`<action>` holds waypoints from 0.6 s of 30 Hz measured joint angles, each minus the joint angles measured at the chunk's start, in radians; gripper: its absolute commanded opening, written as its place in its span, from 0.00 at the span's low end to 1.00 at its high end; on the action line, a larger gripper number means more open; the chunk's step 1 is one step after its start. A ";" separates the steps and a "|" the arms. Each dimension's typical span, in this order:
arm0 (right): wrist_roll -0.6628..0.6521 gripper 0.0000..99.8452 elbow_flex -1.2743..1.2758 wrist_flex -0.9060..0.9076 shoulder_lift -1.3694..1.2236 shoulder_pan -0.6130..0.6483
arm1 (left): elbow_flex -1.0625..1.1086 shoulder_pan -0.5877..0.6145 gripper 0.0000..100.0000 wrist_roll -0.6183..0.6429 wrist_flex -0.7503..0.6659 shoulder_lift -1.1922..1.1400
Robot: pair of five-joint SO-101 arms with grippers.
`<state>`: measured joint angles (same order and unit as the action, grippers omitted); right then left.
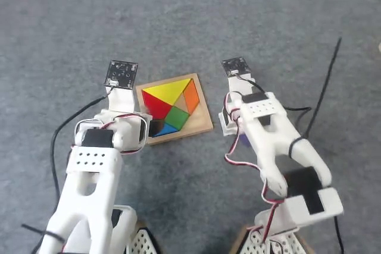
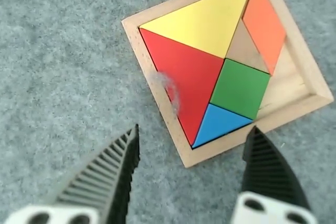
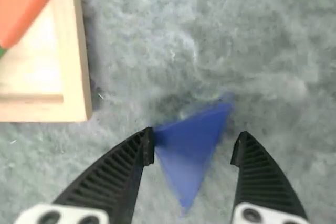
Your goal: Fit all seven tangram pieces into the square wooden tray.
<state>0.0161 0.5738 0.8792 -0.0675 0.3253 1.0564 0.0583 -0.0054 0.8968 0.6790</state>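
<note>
The square wooden tray (image 2: 157,85) holds a yellow triangle (image 2: 202,22), a red triangle (image 2: 184,74), an orange parallelogram (image 2: 265,22), a small tan triangle (image 2: 244,48), a green square (image 2: 241,87) and a light blue triangle (image 2: 218,124). One corner of its floor (image 2: 291,85) is bare. My left gripper (image 2: 195,129) hangs open over the tray's near edge. A dark blue triangle (image 3: 191,140) lies on the carpet beside the tray (image 3: 68,51). My right gripper (image 3: 195,137) is open around it, with one fingertip (image 3: 148,139) at its edge.
Grey carpet covers the table around the tray (image 1: 205,126). A black cable (image 1: 324,87) runs along the right side. The two arm bases stand at the near edge, and the carpet is free at the far side.
</note>
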 measured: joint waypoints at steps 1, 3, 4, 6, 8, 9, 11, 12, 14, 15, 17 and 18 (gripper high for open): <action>0.000 0.24 -0.009 0.000 -0.012 0.000 | 0.000 0.000 0.31 0.000 0.000 0.005; 0.000 0.24 -0.026 0.008 -0.035 0.002 | 0.000 0.000 0.31 0.000 0.000 0.008; 0.000 0.22 -0.034 0.023 -0.043 -0.002 | 0.000 0.000 0.31 0.000 0.000 0.009; 0.000 0.16 -0.055 0.058 -0.055 0.009 | 0.000 0.000 0.31 0.000 0.000 0.009; 0.000 0.06 -0.068 0.089 -0.061 0.029 | 0.000 0.000 0.31 0.000 0.000 0.009; 0.000 0.02 -0.072 0.095 -0.061 0.034 | 0.000 0.000 0.31 0.000 0.000 0.009; 0.000 0.01 -0.072 0.101 -0.061 0.037 | 0.000 0.000 0.31 0.000 0.000 0.009; 0.000 0.02 -0.074 0.104 -0.061 0.037 | 0.000 0.000 0.31 0.000 0.000 0.009; 0.000 0.01 -0.074 0.109 -0.061 0.037 | 0.000 0.000 0.31 0.000 0.000 0.009; 0.000 0.01 -0.074 0.114 -0.061 0.037 | 0.000 0.000 0.31 0.000 0.000 0.009; 0.000 0.01 -0.091 0.143 -0.061 0.037 | 0.000 0.000 0.31 0.000 0.000 0.009; 0.000 0.01 -0.107 0.164 -0.061 0.037 | 0.000 0.000 0.31 0.000 0.000 0.009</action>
<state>0.0161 0.4664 1.0434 -0.1289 0.3621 1.0564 0.0583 -0.0054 0.8968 0.6882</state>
